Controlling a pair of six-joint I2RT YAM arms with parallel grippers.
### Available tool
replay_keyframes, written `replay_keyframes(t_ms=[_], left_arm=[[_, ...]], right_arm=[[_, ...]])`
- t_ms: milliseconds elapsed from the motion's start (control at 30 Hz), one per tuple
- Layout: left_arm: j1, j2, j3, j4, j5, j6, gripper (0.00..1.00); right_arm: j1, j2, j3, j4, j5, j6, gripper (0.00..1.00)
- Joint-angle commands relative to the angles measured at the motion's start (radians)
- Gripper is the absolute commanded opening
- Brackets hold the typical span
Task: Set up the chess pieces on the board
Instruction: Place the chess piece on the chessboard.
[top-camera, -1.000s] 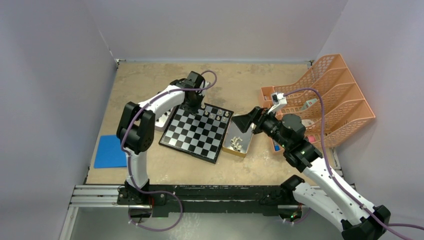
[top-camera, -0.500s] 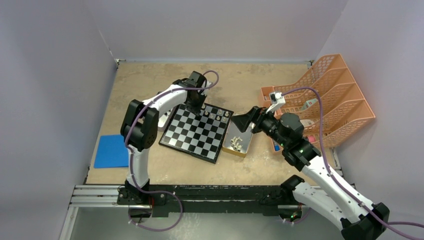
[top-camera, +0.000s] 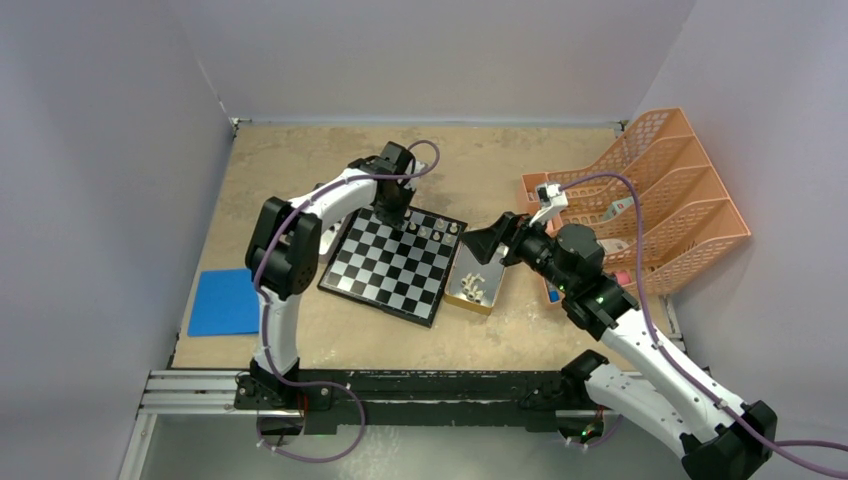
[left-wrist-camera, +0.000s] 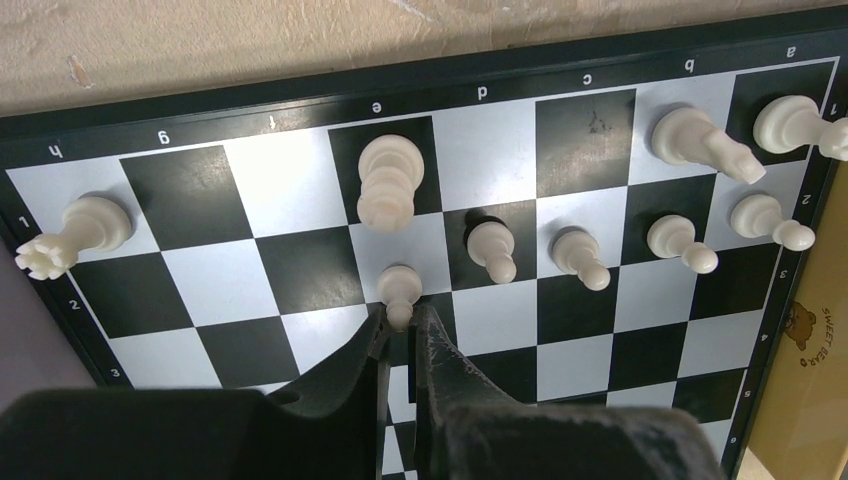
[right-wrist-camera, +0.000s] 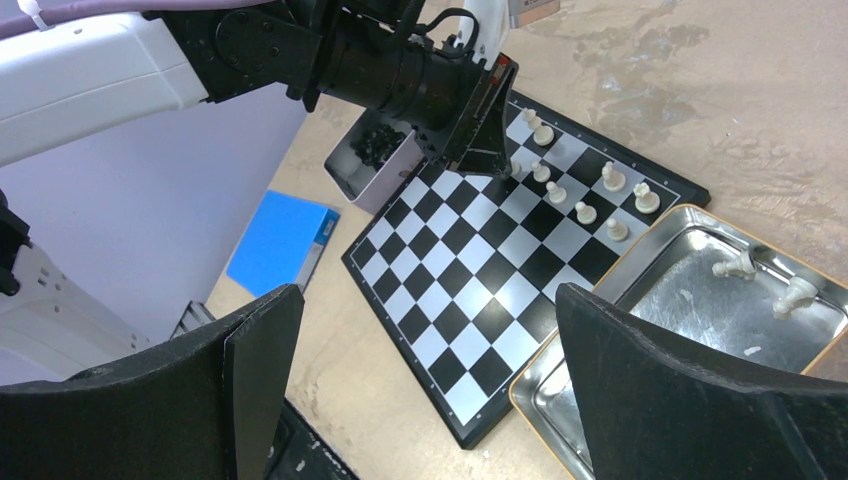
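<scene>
Left wrist view: left gripper (left-wrist-camera: 400, 335), nearly closed, pinching small cream-white pawn (left-wrist-camera: 400, 285) over black-and-silver checked chessboard (left-wrist-camera: 190, 190), at 6 o'clock of tall cream-white piece (left-wrist-camera: 390, 180). Arm has shifted slightly rightward within the last second, so placement is likely near. Right gripper (right-wrist-camera: 428, 300) wide open, empty.

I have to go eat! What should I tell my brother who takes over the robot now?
Left gripper: fingers shut on a cream-white pawn on the second row of the black-and-silver checkered chessboard.
Right gripper: fingers open, empty, above the rectangular metal tray.
Done: eight other cream-white pieces sit on the board's first two rows.
To do: the white pieces in that tray, and the black pieces in the small grey tray beside the board.
</scene>
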Motion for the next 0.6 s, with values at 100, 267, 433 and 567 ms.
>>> replay_keyframes(t_ms=[100,267,433,567], left_arm=[[-0.004,0.02,0.045,0.024,0.011,-0.003,0.1],[-0.004,0.026,0.053,0.024,0.007,0.001,0.1],[-0.004,0.033,0.049,0.024,0.006,0.0,0.1],[-0.004,0.036,0.054,0.023,0.005,0.002,0.11]], right_arm=[[-0.002,-0.014,0.023,0.037,0.0,-0.016,0.99],[-0.001,-0.017,0.019,0.033,-0.001,-0.017,0.99],[-0.001,-0.018,0.016,0.031,-0.003,-0.021,0.99],[-0.002,-0.023,0.012,0.02,-0.004,-0.022,0.99]])
